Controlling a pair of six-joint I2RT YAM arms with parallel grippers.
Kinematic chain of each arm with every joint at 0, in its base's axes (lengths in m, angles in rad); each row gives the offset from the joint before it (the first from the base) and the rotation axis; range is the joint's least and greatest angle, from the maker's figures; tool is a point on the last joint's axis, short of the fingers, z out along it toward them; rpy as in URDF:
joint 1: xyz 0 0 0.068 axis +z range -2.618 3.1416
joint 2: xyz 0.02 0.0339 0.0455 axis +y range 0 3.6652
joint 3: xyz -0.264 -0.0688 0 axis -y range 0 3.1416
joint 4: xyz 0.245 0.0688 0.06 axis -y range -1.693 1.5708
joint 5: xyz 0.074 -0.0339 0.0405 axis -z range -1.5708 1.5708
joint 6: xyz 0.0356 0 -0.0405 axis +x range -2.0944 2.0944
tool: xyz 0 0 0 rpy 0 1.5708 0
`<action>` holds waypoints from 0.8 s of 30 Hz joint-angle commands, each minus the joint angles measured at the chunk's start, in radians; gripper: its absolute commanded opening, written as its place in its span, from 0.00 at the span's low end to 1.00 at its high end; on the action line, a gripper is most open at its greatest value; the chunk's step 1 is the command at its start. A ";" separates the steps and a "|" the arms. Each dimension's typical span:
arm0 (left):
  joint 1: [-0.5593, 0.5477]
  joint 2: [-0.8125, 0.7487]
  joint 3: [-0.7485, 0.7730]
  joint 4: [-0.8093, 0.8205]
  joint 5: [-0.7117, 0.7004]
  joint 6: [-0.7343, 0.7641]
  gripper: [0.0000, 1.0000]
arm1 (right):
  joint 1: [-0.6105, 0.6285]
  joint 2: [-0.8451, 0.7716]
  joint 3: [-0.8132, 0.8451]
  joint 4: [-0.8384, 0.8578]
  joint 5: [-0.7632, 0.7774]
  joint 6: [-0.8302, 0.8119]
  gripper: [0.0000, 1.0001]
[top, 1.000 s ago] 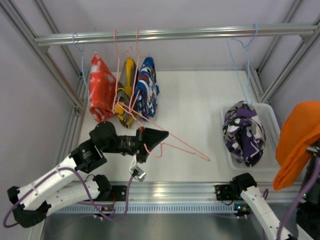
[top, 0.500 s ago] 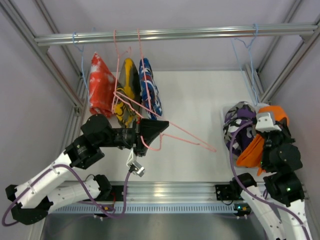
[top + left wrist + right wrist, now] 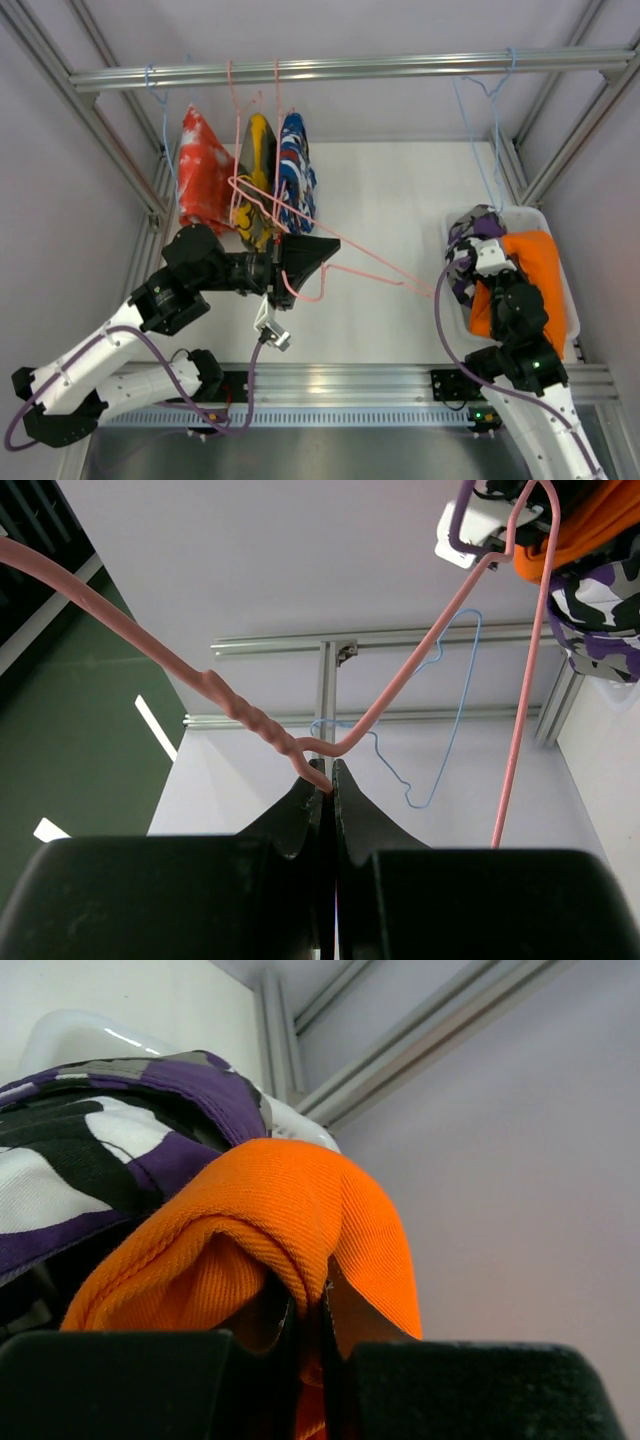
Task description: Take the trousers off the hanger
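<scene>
From above, the orange trousers point(image 3: 545, 290) lie in the white basket point(image 3: 530, 212) at right, beside the camouflage trousers point(image 3: 470, 230) — a second ago they dangled high at lower right. The pink hanger point(image 3: 400, 280) now reaches close to my right arm's cable point(image 3: 437, 315); a swing could snag it.

Left wrist: the left tool point(image 3: 330, 778) is clamped on the hanger's neck.

Right wrist: the right tool point(image 3: 322, 1300) is pinched on orange cloth — if I lift before it parts, I'd drag the trousers back out.
</scene>
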 commanded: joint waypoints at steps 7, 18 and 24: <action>0.004 0.036 0.090 0.035 0.056 0.044 0.00 | -0.025 0.289 -0.106 0.184 -0.225 0.066 0.00; 0.002 0.022 0.089 -0.001 0.042 0.073 0.00 | -0.172 0.391 0.007 0.086 -0.613 0.026 0.12; 0.002 0.004 0.074 -0.019 0.049 0.096 0.00 | -0.172 0.171 0.133 -0.071 -0.675 0.081 0.40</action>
